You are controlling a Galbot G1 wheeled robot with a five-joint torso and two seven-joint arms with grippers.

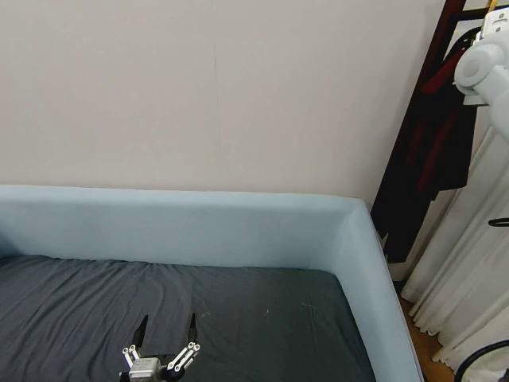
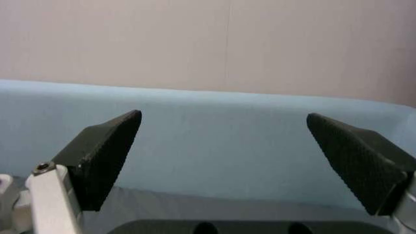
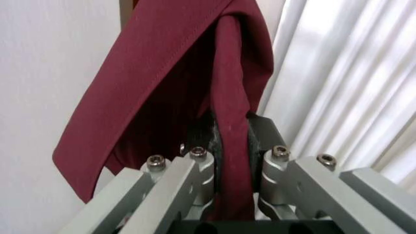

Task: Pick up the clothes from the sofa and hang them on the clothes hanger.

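Garment (image 3: 149,87): dark red, judged soft, limp, light; hangs at two o'clock, probably draped on the rack (image 1: 436,48). Right gripper (image 3: 229,146): fingers clenched on a bunched fold, the sound place to hold. Left gripper (image 1: 165,338): six o'clock over sofa (image 1: 199,231), fingers released.

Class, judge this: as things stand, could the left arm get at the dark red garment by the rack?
Probably not. The left gripper sits low over the sofa seat, fingers open, while the red garment hangs beyond the sofa's armrest at the rack, clamped in the right gripper.
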